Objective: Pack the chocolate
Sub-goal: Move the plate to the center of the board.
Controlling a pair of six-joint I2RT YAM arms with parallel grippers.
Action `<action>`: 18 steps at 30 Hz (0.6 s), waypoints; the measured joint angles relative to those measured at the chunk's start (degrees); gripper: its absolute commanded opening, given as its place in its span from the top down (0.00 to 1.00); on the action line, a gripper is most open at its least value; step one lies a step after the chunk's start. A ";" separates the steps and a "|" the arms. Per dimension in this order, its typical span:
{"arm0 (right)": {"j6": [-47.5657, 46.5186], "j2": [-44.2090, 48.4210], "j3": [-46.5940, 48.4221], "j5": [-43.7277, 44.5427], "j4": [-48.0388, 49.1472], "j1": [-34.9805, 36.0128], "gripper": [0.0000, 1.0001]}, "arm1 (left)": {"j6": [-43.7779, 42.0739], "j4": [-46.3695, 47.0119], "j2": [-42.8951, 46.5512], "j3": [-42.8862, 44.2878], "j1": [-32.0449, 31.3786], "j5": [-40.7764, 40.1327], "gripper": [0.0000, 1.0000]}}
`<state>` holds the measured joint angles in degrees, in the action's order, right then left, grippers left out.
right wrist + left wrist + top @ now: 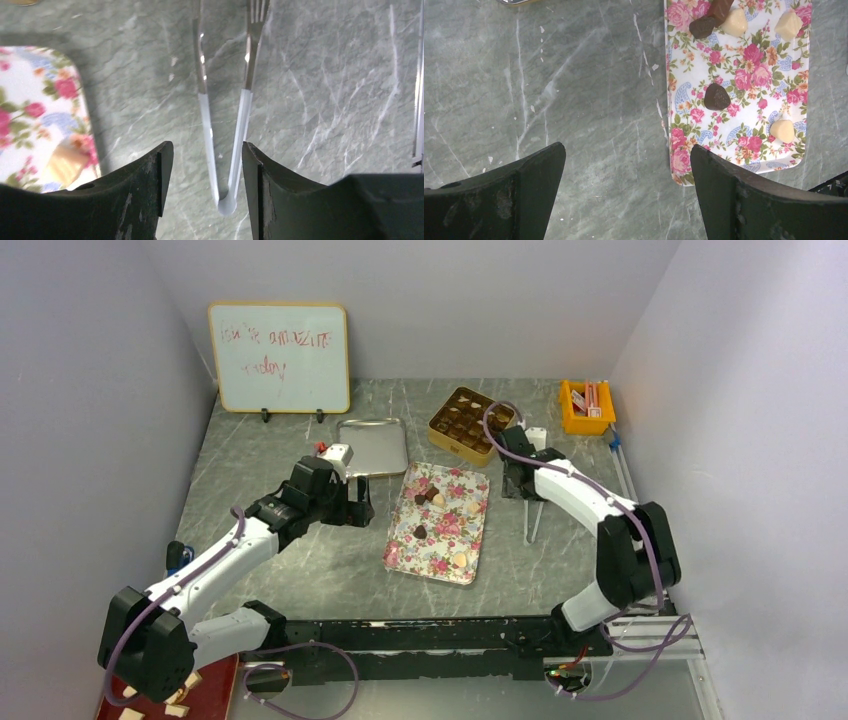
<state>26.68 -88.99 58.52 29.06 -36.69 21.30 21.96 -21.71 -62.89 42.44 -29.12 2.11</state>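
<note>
Several pieces of chocolate lie on a floral tray [400, 550]: a dark heart [716, 97], cream pieces [782, 130] [788, 25] [735, 22] and dark ones [702, 26] at the far end. A gold compartment box [470, 420] behind the tray holds more brown pieces. My left gripper [627, 150] hangs open over bare table just left of the tray's near corner. My right gripper [207, 147] is open right of the tray. White-handled metal tongs [204, 110] lie flat on the table, their bend between its fingers.
A flat metal lid [372, 446] lies left of the gold box. A whiteboard [280, 357] stands at the back left and an orange bin [586, 405] at the back right. A red tray with beige chunks [205, 690] sits by the left arm's base.
</note>
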 measured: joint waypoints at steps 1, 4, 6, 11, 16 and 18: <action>0.11 0.85 0.00 -0.39 -0.17 0.26 0.44 | 0.00 0.00 0.00 0.00 0.00 0.00 0.00; 0.61 3.87 -0.04 -2.01 -0.46 2.16 0.46 | 0.00 0.02 -0.15 0.00 0.00 0.00 0.00; 1.07 5.46 -0.20 -2.78 -0.55 4.11 0.48 | 0.00 0.00 -0.39 0.00 0.00 0.00 0.00; 4.00 7.23 -2.51 -4.63 -0.50 10.51 0.51 | 0.00 0.00 -0.81 0.00 0.00 0.00 0.00; 7.34 7.23 -6.14 -6.21 -0.55 15.06 0.54 | 0.00 0.00 -0.85 0.00 0.00 0.00 0.00; 8.57 7.23 -7.13 -6.69 -0.42 15.98 0.55 | -0.02 0.00 -0.85 0.00 0.00 0.00 0.00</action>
<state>35.24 -81.76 51.40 22.37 -37.10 37.28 21.93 -21.71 -63.75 42.44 -29.12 2.11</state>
